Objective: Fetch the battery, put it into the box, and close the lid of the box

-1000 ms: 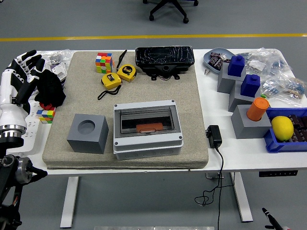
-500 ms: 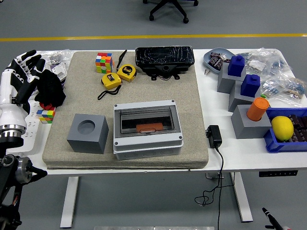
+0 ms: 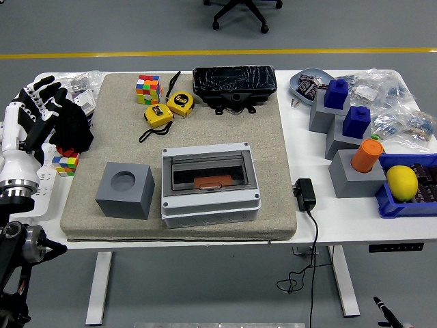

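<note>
resting at the desk's left edge, the left hand (image 3: 34,113) has spread, empty fingers. the battery (image 3: 235,85) lies at the mat's far edge; the box (image 3: 210,183), lid down, sits near its front edge. fetching calls for reaching it.

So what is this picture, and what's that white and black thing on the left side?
That is a robot's left hand, with five fingers like yours. They are spread and hold nothing. The picture comes from a camera up on the robot's head, looking down at a white table. Its right hand barely shows.

On a beige mat sits a grey box with a see-through lid; something orange lies inside. Beside it is a grey block with a round hole. Further back are two yellow tape measures, a colourful puzzle cube and a black wrapped pack, maybe the battery.

On the right stand grey and blue blocks, an orange cup and a lemon in a blue tray.
</note>
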